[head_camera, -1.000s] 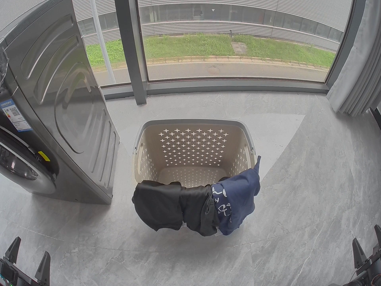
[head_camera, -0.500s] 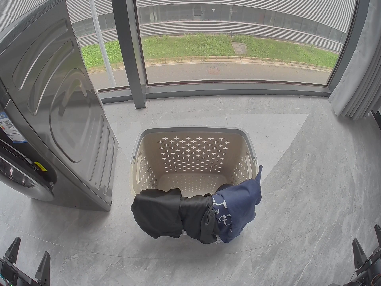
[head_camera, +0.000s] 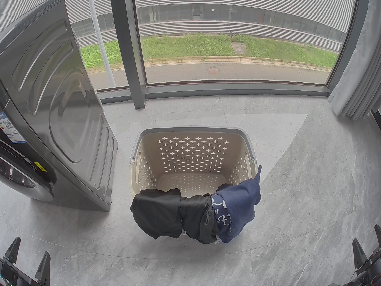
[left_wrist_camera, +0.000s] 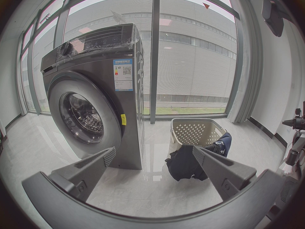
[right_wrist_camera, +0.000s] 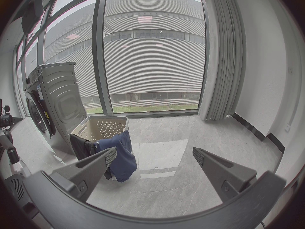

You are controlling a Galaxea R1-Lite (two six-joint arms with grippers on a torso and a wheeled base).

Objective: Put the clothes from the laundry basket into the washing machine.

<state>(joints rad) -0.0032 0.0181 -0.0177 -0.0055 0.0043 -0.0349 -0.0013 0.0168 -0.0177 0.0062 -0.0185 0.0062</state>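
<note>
A beige perforated laundry basket [head_camera: 193,134] stands on the grey floor in front of me. Over its near rim hang a black garment [head_camera: 170,213] and a navy garment [head_camera: 236,205] with white print. To the basket's left stands the dark grey washing machine [head_camera: 59,96]; its round door [left_wrist_camera: 83,117] looks closed in the left wrist view. My left gripper [head_camera: 28,255] is open at the lower left, well short of the basket. My right gripper [head_camera: 368,243] is open at the lower right, also apart from the clothes. The basket [right_wrist_camera: 100,128] and navy garment [right_wrist_camera: 122,158] appear in the right wrist view too.
A floor-to-ceiling window with a dark frame post [head_camera: 127,44] runs behind the basket. A grey curtain [head_camera: 359,68] hangs at the far right. Open floor lies between me and the basket and to its right.
The whole head view shifted between one second and half a second ago, so basket and machine sit lower in the picture; since then almost nothing differs. Both grippers keep their places.
</note>
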